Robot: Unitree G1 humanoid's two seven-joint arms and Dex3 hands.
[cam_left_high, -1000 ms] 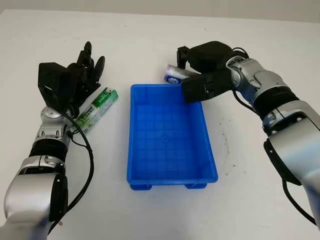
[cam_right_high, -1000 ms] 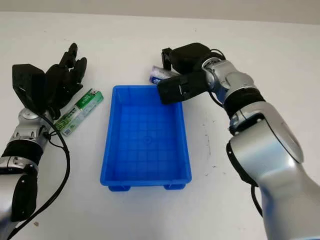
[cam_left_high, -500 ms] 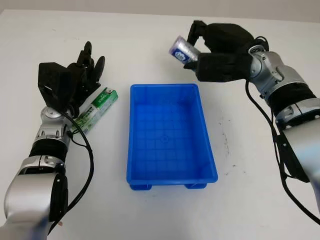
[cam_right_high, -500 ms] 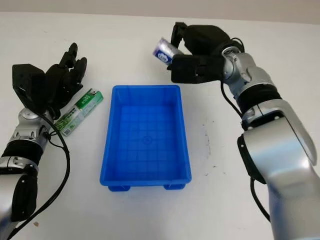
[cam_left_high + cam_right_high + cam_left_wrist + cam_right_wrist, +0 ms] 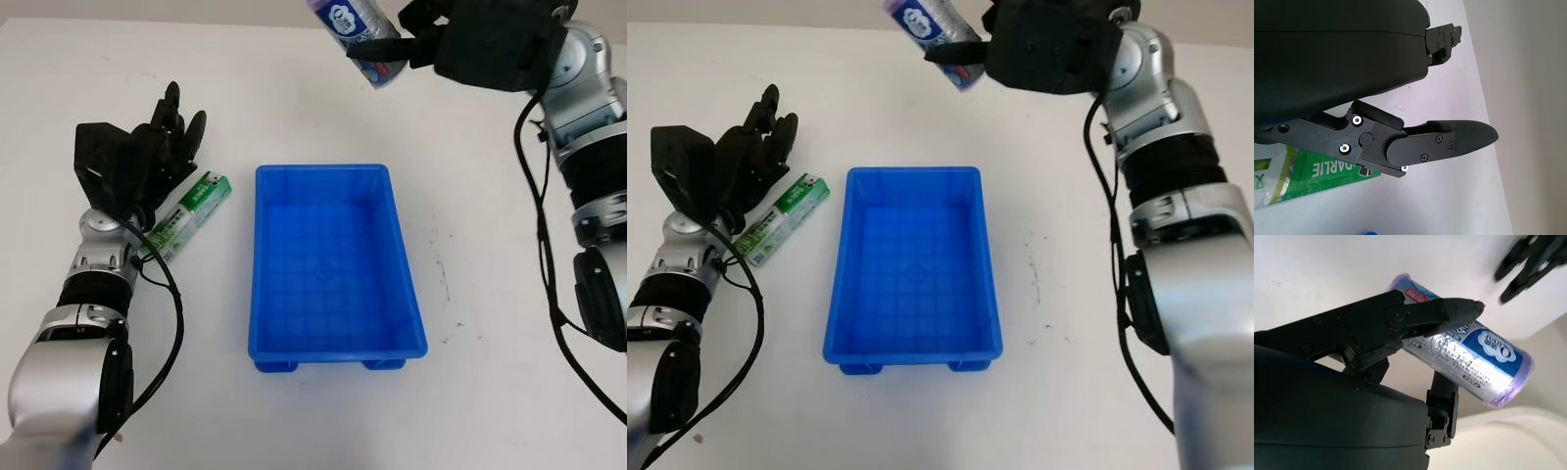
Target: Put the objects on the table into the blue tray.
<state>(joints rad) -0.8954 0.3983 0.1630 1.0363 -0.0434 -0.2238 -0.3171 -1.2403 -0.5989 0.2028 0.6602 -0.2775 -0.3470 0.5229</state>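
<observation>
One purple roll (image 5: 358, 29) sits clamped between the right hand's (image 5: 485, 44) fingers (image 5: 1415, 316).

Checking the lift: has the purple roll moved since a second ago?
Yes. The purple roll, held in the right hand, rose away from the blue tray rim toward the table's far edge.

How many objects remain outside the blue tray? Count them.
2. A green packet lies on the table beside the open left hand; a purple roll is held by the right hand above the table.

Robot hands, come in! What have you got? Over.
Right hand shut on purple roll pack, high beyond blue tray. Left hand open beside green pack. Tray unobstructed.
</observation>
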